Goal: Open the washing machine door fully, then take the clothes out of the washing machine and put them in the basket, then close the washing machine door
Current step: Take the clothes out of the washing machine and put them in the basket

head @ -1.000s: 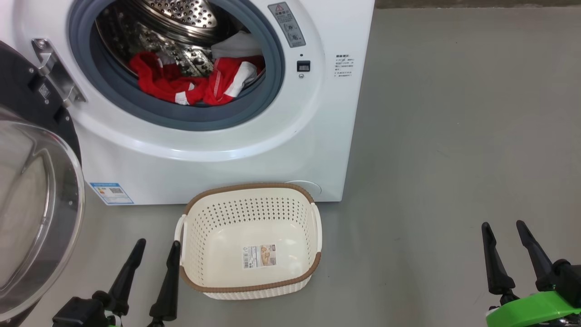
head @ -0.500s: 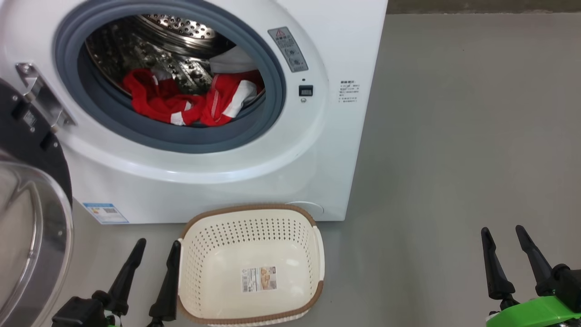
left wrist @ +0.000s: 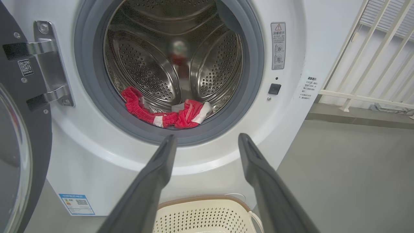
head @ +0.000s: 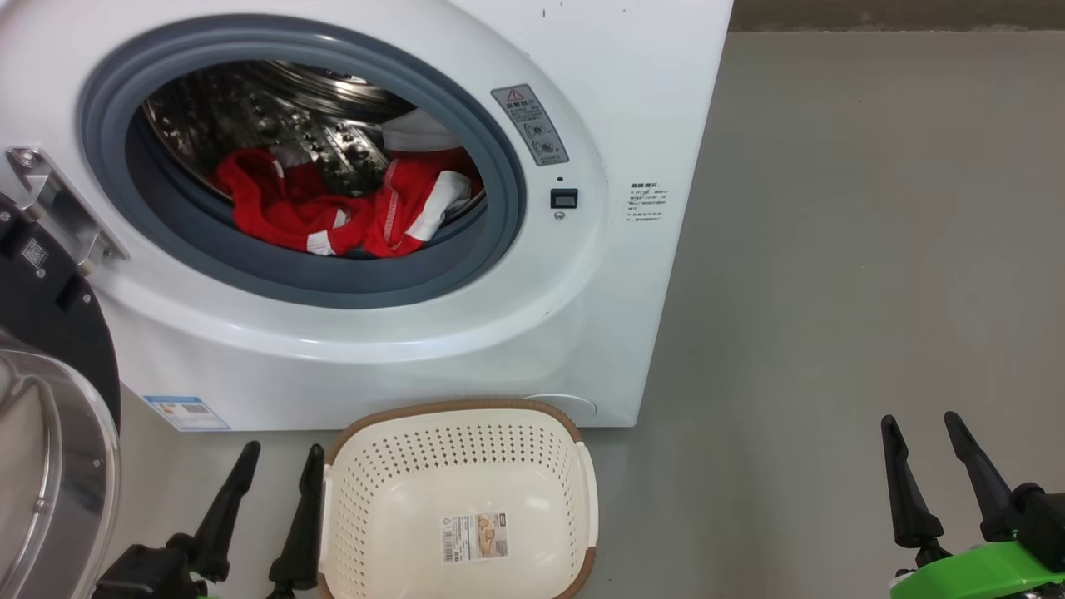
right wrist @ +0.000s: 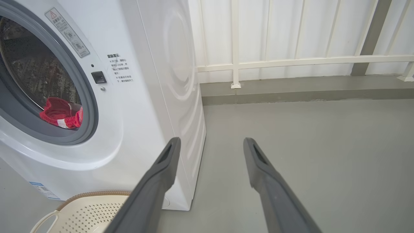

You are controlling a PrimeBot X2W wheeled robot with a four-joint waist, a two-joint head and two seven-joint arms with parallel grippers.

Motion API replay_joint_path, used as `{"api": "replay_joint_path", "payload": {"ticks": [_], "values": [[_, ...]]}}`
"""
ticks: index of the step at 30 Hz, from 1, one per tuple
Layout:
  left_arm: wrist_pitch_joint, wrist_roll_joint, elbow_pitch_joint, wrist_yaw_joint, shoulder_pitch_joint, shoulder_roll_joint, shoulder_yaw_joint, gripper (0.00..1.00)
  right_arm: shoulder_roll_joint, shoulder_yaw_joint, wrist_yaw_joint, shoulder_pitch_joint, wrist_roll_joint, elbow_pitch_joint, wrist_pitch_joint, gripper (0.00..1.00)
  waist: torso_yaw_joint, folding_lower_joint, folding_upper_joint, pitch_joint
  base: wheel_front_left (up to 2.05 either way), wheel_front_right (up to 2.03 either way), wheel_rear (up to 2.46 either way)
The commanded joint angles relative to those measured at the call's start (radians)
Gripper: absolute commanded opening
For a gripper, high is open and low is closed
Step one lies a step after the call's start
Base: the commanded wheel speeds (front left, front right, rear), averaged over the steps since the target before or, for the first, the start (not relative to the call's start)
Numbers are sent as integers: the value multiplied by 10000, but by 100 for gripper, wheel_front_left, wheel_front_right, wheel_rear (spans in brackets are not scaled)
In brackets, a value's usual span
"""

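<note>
Pointing the wide-spread, empty left hand [left wrist: 207, 137] up at the red, white-striped fabric clothes [left wrist: 187, 115] lying crosswise in the big white front-loading washing machine [left wrist: 97, 168], nearer them than the equally wide right hand [head: 920, 420].

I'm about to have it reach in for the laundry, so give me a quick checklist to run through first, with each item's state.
1. Door swung clear of the opening: ok.
2. Clothes visible at the drum's front edge: ok.
3. Basket on the floor before the washer: ok.
4. Left gripper open, holding nothing: ok.
5. Right gripper open, holding nothing: ok.
6. How many garments are in the pile: cannot tell.
</note>
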Motion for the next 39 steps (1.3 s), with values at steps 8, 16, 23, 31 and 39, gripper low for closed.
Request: {"api": "replay_joint_path", "payload": {"ticks": [8, 16, 23, 31, 39], "values": [[-49, -126, -14, -54, -409, 212, 170, 100, -157, 198, 63, -277, 31, -270, -92, 100, -24, 0, 0, 144, 0, 0, 0], [-49, -74, 415, -54, -1120, 116, 293, 100, -58, 209, 63, -570, 35, -354, -92, 100, -211, 0, 0, 796, 0, 0, 0], [-49, -68, 1454, -54, -2596, 87, 127, 100, 30, 224, 63, -924, 27, -446, -92, 100, -438, 0, 0, 1598, 0, 0, 0], [-49, -232, 3651, -54, -5501, 504, -396, 100, 178, 228, 63, -1651, 53, -638, -92, 100, -860, 0, 0, 2948, 0, 0, 0], [-49, -366, 5879, -54, -7968, 1003, -727, 100, 361, 204, 63, -2191, 100, -729, -92, 100, -1393, 0, 0, 3883, 0, 0, 0]]}}
